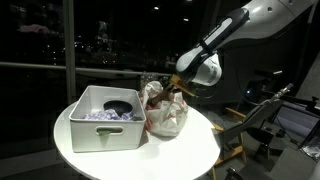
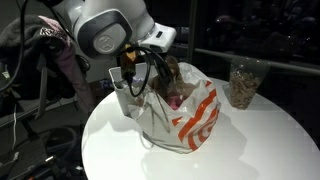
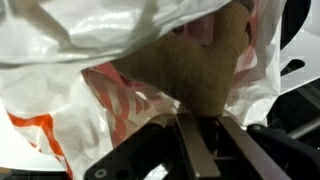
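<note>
My gripper (image 1: 181,90) (image 2: 150,76) hangs over the mouth of a crumpled white plastic bag with orange stripes (image 1: 168,116) (image 2: 188,118) on a round white table (image 1: 190,156). In the wrist view the gripper (image 3: 205,120) is shut on the lower tip of a tan-brown, soft-looking thing (image 3: 190,62). That brown thing (image 2: 168,72) sits in the bag's opening, with the bag's plastic (image 3: 60,100) bunched around and over it. How far it reaches into the bag is hidden.
A white rectangular bin (image 1: 105,137) stands beside the bag, holding a black object (image 1: 118,104) and pale scraps. A clear container of brown pieces (image 2: 241,84) stands at the table's (image 2: 255,140) far edge. Dark windows and equipment surround the table.
</note>
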